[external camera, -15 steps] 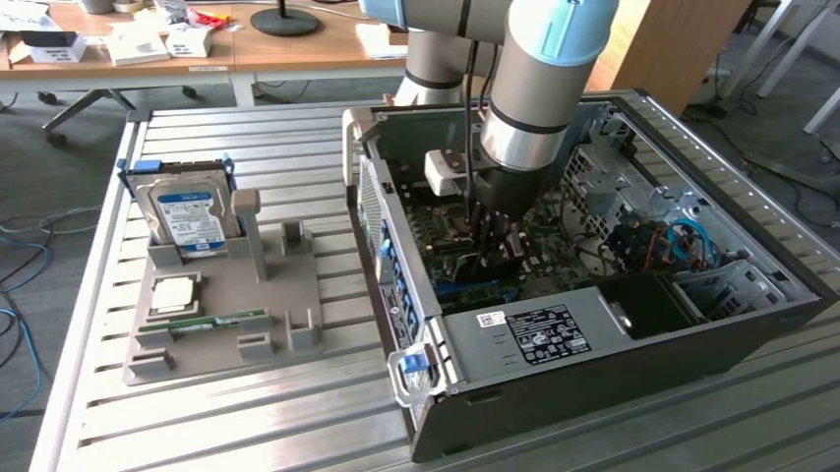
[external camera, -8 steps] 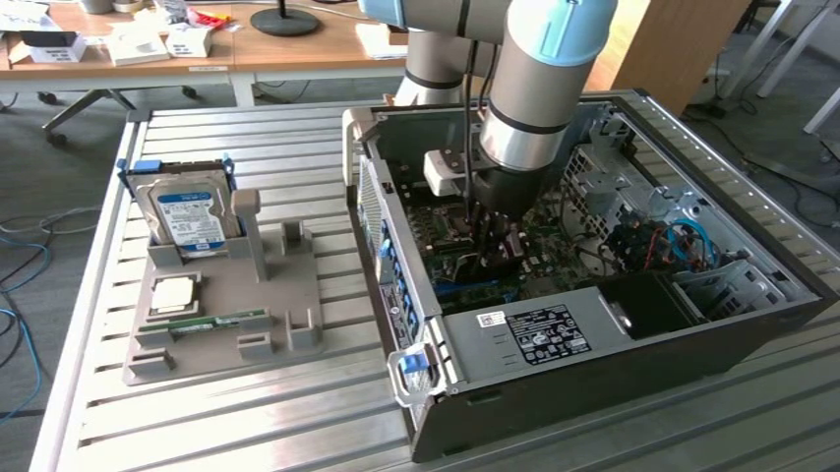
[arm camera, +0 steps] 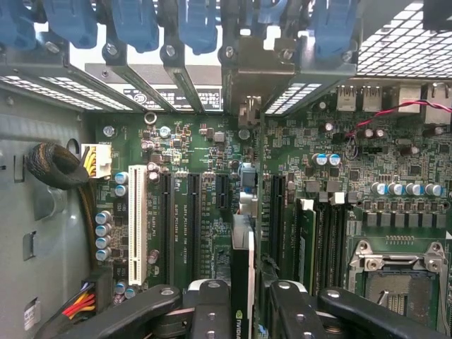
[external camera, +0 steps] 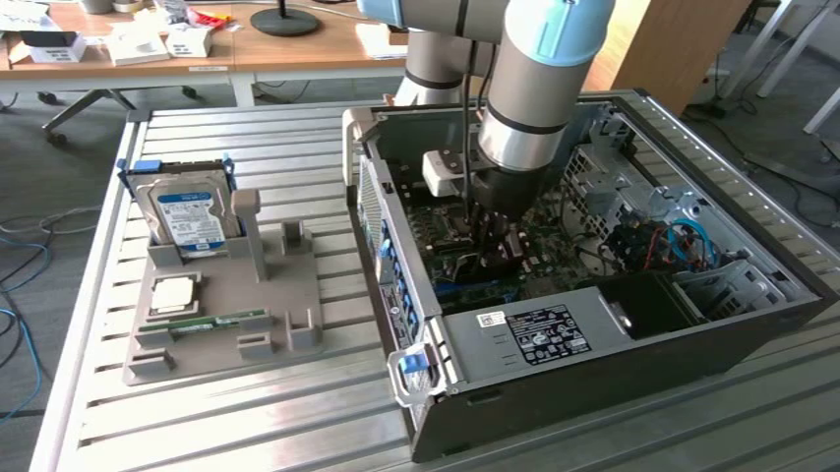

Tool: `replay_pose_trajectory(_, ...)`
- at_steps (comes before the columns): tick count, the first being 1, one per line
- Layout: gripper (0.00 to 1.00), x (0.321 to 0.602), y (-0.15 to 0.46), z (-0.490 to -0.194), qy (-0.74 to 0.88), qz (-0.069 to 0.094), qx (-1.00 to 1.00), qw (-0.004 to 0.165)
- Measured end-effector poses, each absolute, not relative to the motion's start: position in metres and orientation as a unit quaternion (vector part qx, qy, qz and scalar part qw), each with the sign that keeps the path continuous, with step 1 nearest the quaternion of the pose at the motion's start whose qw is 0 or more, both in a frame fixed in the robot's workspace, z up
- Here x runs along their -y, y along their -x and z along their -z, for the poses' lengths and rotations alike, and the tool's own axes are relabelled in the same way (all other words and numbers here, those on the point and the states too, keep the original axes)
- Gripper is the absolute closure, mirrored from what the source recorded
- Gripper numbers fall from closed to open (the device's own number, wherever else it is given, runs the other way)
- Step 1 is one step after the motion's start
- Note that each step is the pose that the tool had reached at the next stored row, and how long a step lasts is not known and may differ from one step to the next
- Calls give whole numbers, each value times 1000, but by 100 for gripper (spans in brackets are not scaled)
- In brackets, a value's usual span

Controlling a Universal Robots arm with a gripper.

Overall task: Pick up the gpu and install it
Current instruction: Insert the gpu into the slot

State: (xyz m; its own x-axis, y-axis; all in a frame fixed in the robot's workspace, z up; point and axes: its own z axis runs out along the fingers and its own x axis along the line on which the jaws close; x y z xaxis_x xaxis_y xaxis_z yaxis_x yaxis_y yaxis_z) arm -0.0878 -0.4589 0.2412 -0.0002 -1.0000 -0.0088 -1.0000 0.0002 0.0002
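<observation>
The gpu (arm camera: 242, 247) stands on edge between my gripper's (arm camera: 247, 307) black fingers (arm camera: 212, 307), which are shut on it. It is a thin dark card with a green logo on its edge. It sits in line with the long expansion slots of the green motherboard (arm camera: 339, 183), and its metal bracket (arm camera: 244, 78) reaches the case's rear slot openings. Whether it sits fully in a slot I cannot tell. In the exterior view my gripper (external camera: 503, 251) reaches straight down into the open computer case (external camera: 393, 167), over the board's middle.
A white slot (arm camera: 138, 219) and a cable bundle (arm camera: 60, 166) lie beside the card, with the processor socket (arm camera: 399, 282) on the other side. Blue clips (arm camera: 198, 25) line the rear wall. On the exterior view's left, a grey fixture (external camera: 263, 300) holds a hard drive (external camera: 187, 216) and a memory stick (external camera: 223, 321).
</observation>
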Motion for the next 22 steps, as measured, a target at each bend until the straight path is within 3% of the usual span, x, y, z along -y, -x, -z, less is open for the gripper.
replay_pose_trajectory(22, 74, 459, 90, -241, 707, -2, -707, 5)
